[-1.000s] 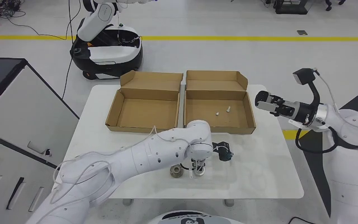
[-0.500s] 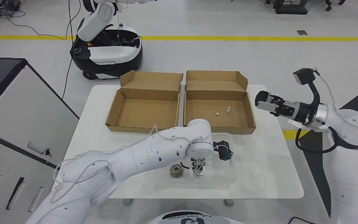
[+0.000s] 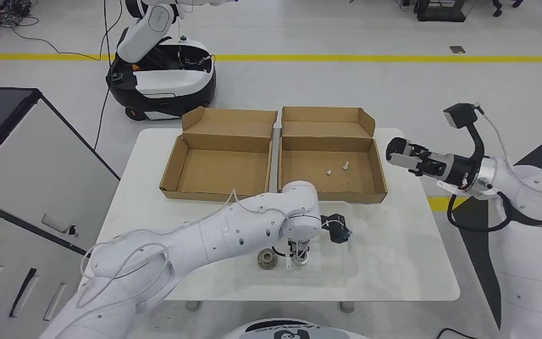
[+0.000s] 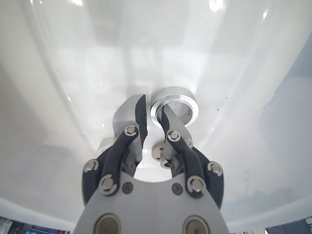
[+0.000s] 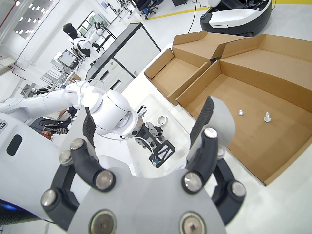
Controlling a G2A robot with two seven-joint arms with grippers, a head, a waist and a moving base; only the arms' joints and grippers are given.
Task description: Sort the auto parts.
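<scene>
Left claw (image 4: 152, 104), fingers narrowly apart, straddles the wall of the metal ring (image 4: 175, 93), one finger in the bore and one outside. The ring lies flat in a clear plastic tray on the worktop (image 3: 398, 254). Cardboard boxes (image 3: 220, 169) sit at twelve o'clock, and the spread right claw (image 3: 394, 152) is well apart.

bolts (image 3: 345, 163) in the right box (image 3: 309, 174), ring (image 4: 174, 108) toward the table (image 3: 406, 254) front

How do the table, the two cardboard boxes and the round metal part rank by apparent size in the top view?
Largest: table.
Next: left cardboard box and right cardboard box, which look alike, so I do not rank them.
Smallest by far: round metal part.
</scene>
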